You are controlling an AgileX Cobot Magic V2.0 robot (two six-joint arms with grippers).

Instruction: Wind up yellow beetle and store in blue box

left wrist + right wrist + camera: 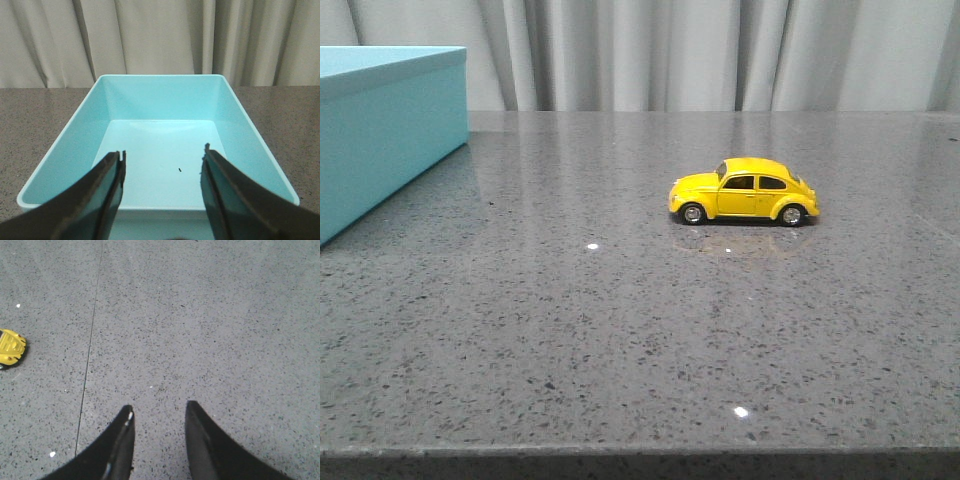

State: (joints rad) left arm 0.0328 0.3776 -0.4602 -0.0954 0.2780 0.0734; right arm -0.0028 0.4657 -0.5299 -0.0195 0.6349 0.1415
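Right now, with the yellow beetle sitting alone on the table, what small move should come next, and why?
Probably shift the right gripper sideways toward the yellow beetle. Its jaws are open and empty over bare table, and the car only shows at the edge of the right wrist view, ungrasped. The left gripper is open over the blue box, which holds no car.

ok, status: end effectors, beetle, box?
Both end effectors open, empty: left over the blue box, right over bare table. Yellow beetle on its wheels, untouched. Nothing in the way.
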